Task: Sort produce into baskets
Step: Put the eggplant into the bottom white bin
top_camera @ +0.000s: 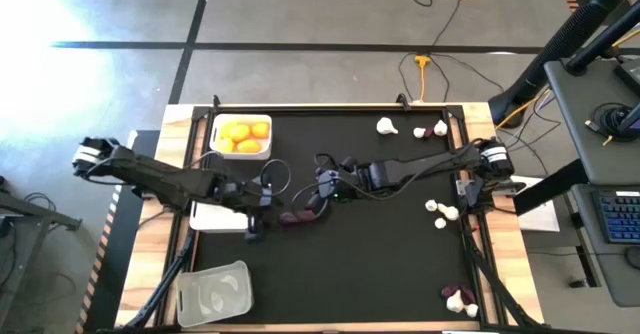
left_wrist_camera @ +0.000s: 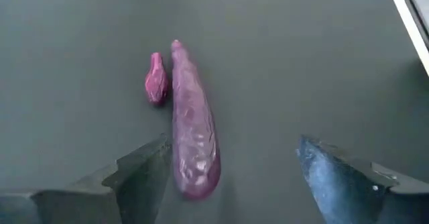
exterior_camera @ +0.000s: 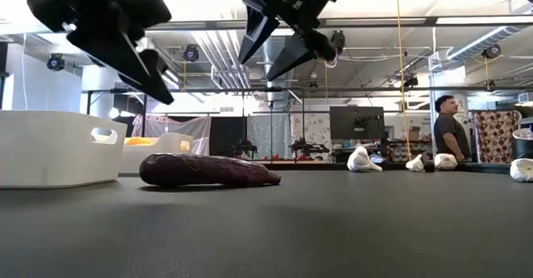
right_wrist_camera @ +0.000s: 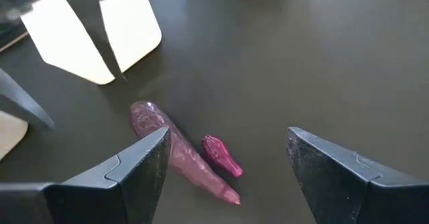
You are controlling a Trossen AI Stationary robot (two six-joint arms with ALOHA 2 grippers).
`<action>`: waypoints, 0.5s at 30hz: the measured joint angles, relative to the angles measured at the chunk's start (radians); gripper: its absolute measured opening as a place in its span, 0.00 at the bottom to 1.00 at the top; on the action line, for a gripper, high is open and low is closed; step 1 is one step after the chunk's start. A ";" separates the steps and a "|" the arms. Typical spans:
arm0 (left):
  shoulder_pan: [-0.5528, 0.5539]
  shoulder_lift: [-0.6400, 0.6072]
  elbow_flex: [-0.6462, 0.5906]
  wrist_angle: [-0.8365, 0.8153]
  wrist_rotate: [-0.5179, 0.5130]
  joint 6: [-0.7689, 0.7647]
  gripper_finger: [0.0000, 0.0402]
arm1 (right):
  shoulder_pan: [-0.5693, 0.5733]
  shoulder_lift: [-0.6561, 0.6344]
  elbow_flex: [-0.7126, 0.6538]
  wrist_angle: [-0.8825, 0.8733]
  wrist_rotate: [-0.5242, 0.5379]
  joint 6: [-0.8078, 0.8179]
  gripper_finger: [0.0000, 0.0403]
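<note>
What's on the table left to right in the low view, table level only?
White basket → long purple sweet potato → white garlic bulb → two more bulbs → last bulb at the right edge.

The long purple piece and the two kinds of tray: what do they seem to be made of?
The long purple piece looks like glossy moulded plastic, an imitation sweet potato perhaps: light glints off its wrinkled skin. The white tray seems to be opaque matte plastic, with a cut-out handle slot. The clear tray looks like thin translucent plastic; the dark mat shows faintly through it.
</note>
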 joint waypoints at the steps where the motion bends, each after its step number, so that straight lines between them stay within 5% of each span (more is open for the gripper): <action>1: 0.001 0.017 -0.007 0.025 -0.002 -0.008 0.76 | 0.000 0.002 0.000 -0.001 0.000 0.007 0.71; 15: 0.013 0.370 0.138 0.005 -0.062 -0.025 0.76 | 0.011 -0.077 0.000 -0.065 -0.011 0.021 0.68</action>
